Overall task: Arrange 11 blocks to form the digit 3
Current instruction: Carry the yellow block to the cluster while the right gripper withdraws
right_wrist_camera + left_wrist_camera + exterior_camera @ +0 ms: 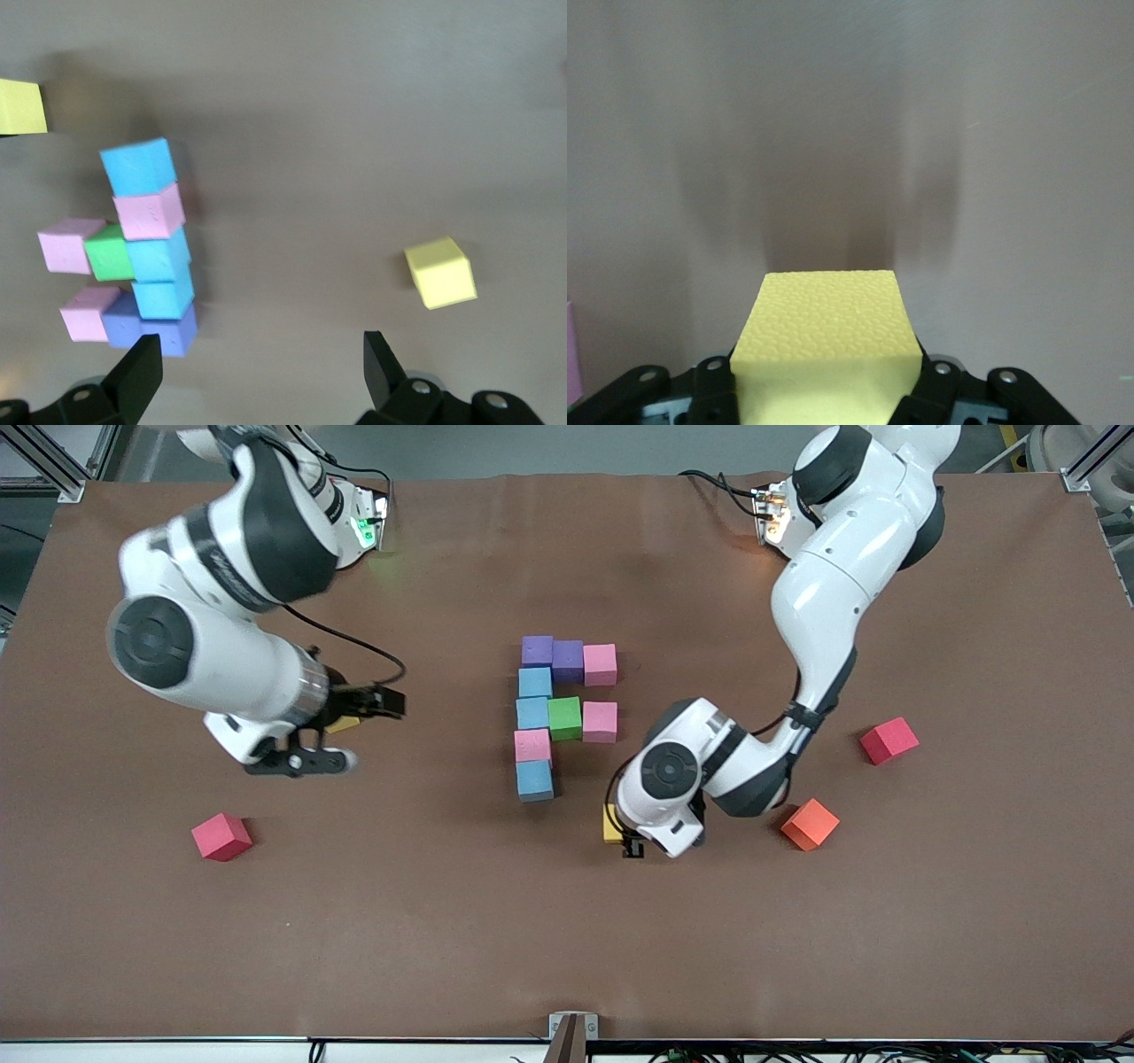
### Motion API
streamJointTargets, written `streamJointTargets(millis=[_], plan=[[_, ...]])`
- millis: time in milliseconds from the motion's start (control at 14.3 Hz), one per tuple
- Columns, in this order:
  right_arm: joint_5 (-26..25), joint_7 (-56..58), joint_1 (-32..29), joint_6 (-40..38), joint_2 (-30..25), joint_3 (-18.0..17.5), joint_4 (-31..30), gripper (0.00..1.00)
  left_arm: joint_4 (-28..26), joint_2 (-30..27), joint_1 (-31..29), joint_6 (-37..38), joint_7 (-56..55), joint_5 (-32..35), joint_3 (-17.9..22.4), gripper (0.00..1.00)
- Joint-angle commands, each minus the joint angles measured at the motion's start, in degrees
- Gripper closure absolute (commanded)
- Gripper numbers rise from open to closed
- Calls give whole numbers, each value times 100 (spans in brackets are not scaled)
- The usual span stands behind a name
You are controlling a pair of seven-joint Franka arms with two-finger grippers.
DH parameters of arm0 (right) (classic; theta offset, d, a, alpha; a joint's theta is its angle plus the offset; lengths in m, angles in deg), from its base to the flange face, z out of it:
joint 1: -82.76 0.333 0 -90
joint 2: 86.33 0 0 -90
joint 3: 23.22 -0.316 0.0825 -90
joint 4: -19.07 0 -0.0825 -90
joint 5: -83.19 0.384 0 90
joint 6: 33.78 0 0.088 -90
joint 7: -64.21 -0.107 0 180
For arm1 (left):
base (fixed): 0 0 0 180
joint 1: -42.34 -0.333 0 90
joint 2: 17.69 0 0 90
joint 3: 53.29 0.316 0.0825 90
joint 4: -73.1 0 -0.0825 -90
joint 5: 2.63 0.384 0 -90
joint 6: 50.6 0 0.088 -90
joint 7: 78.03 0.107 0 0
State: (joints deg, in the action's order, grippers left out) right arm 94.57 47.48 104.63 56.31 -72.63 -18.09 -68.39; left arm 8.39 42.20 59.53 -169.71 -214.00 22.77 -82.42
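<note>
**Cube in the left pincer, two gaps open in the digit 3**

Starting at the right arm's end of the desk [133, 957], a red cube [221, 836] lies alone. The right pincer [261, 372] hangs with its fingers spread wide over a second yellow cube [440, 272] and does not touch it; this arm is moving.

At mid-desk the digit 3 [558, 708] counts nine blocks: a top bar, a middle bar and a five-cube spine that ends in a blue cube [535, 779]. The bottom bar beside that blue cube is unfilled.

Next comes the left pincer [631, 847], pinching a yellow cube [824, 336] low over the desk near the blue cube. An orange cube [810, 824] and another red cube [889, 740] lie toward the left arm's end.

Risk, as I judge it: easing the yellow cube in beside the blue one could shove the spine askew, since light foam slides easily. Squeezed foam may also cling to a finger on release and twist out of line.

The left wrist hides most of the held cube from the front camera, and I cannot tell whether it rests on the desk. The second yellow cube is mostly covered there too.
</note>
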Motion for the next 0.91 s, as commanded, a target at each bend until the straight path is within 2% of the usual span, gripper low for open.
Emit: streamJointTargets(millis=[0,140,419,838], plan=[[-241,276,-454,212,-1131,-91,-1307,0,-717,-363,101,-155,-833,395,5,91],[-373,373,-762,168,-1448,-91,-1580,0,-1068,-451,92,-445,-940,397,-92,91],[-541,1101,-1395,150,-1791,-91,-1827,0,-1965,-767,48,-1613,-1370,519,-92,91],[-945,1322,-1703,212,-1871,-82,-1792,0,-2011,-698,101,-2010,-1503,520,-92,91]])
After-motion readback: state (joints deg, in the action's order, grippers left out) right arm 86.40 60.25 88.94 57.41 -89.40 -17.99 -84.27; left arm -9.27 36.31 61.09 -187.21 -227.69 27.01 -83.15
